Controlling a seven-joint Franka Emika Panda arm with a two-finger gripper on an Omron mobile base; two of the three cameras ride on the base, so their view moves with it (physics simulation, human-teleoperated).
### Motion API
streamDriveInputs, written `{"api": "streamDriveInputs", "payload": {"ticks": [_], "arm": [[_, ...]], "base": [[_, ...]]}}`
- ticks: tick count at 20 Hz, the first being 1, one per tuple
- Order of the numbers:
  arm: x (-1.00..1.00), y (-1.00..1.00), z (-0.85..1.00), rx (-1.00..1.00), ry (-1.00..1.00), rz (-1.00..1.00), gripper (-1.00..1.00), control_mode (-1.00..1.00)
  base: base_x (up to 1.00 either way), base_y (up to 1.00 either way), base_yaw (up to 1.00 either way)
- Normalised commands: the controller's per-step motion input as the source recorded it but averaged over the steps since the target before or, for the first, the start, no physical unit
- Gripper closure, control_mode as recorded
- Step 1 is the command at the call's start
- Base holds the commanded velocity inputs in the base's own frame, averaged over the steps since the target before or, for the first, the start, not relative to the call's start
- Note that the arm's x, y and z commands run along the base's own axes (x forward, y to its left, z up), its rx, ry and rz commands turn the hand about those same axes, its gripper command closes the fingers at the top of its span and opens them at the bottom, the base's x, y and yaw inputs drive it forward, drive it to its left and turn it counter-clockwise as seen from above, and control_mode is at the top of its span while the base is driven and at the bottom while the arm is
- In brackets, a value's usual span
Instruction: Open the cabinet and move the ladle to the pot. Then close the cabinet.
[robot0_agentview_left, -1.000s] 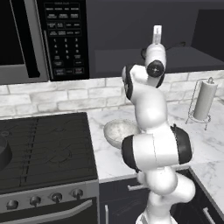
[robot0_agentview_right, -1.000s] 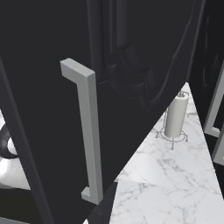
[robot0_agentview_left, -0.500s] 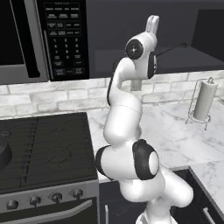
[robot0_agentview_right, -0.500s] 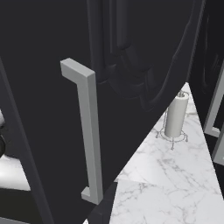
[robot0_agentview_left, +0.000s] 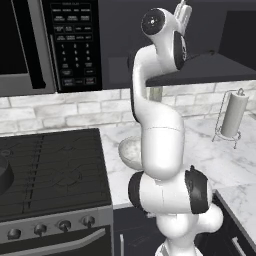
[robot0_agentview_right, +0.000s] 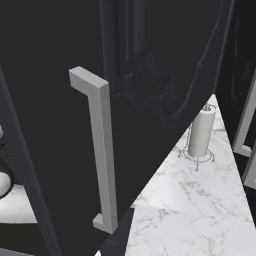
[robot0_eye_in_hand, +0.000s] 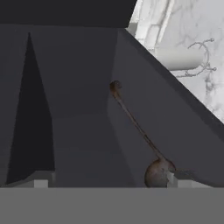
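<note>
I see flat, even rendered light; the dark charcoal cabinet interior (robot0_eye_in_hand: 78, 109) reads dim and soft, its edges blocky.

Left base view: from behind-left of the arm, facing the far wall over stove (robot0_agentview_left: 50, 170) and countertop (robot0_agentview_left: 227, 165). Right base view: pressed close against the open cabinet (robot0_agentview_right: 50, 125) door. Both share the paper towel roll (robot0_agentview_left: 234, 114). Hand view: close, looking into the cabinet at the ladle (robot0_eye_in_hand: 140, 135).
</note>
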Motion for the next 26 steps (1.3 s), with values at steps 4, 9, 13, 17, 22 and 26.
{"api": "streamDriveInputs", "payload": {"ticks": [4,9,13,17,22,26], "arm": [[-0.53,-0.28,0.00,0.15,0.07,0.00,-1.00,-1.00],[-0.25,-0.59,-0.25,0.11,0.08,0.05,-1.00,-1.00],[-0.16,-0.42,-0.40,0.00,0.00,0.12,-1.00,-1.00],[0.00,-0.17,-0.02,0.00,0.02,0.10,-1.00,-1.00],[0.00,-0.18,-0.06,0.00,0.00,0.07,-1.00,-1.00],[0.00,-0.12,-0.14,0.00,0.00,0.04,-1.00,-1.00]], "base": [[0.00,0.00,0.00],[0.00,0.00,0.00],[0.00,0.00,0.00],[0.00,0.00,0.00],[0.00,0.00,0.00],[0.00,0.00,0.00]]}}
